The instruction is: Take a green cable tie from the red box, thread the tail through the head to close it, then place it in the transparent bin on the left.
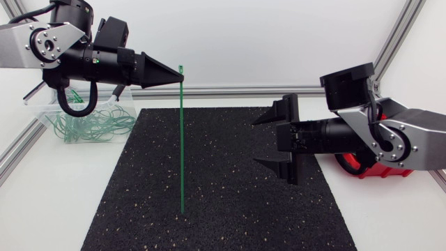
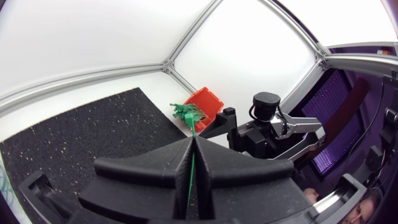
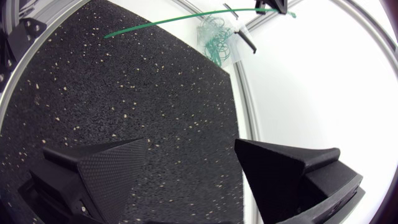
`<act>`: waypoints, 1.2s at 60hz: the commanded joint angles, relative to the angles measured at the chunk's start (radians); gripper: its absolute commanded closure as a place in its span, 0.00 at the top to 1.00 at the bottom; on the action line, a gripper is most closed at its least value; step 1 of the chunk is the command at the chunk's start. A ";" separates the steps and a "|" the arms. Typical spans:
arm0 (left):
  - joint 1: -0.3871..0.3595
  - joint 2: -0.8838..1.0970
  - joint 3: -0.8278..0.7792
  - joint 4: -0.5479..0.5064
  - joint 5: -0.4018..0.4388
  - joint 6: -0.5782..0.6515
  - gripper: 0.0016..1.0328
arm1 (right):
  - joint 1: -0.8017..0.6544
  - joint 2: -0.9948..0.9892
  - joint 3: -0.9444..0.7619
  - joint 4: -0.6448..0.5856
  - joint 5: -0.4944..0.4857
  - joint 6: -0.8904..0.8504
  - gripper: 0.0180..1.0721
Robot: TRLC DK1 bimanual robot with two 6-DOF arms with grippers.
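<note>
1 cable tie (image 1: 182, 139) pinched in left gripper (image 1: 178, 73); right gripper (image 1: 255, 142) agape, well apart

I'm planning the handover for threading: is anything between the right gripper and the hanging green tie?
Nothing visible does. The right gripper, open, faces the cable tie hanging from the left gripper, with only open space between them and the black mat beneath.

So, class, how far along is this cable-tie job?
Done: a green cable tie is out of the red box. In hand: the left gripper pinches its upper end; it hangs straight, unthreaded. Left: threading, probably with the open right gripper, then the transparent bin.
</note>
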 commanded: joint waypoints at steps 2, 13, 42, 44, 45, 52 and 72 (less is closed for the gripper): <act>0.008 0.076 0.088 -0.090 0.056 0.008 0.03 | 0.019 -0.023 -0.043 0.048 0.011 -0.140 0.96; 0.011 0.144 0.126 -0.157 0.090 0.001 0.03 | 0.077 -0.040 -0.088 0.159 0.039 -0.377 0.96; 0.055 0.206 0.141 -0.208 0.116 0.053 0.03 | 0.367 -0.013 -0.258 0.541 0.062 -0.600 0.96; 0.058 0.210 0.140 -0.214 0.116 0.056 0.03 | 0.385 -0.005 -0.262 0.553 0.064 -0.604 0.96; 0.058 0.213 0.140 -0.215 0.116 0.057 0.03 | 0.393 0.003 -0.267 0.568 0.065 -0.610 0.96; 0.065 0.223 0.140 -0.237 0.127 0.077 0.03 | 0.416 0.046 -0.290 0.637 0.050 -0.686 0.96; 0.048 0.246 0.141 -0.252 0.140 0.085 0.03 | 0.499 0.196 -0.324 0.860 0.024 -0.742 0.96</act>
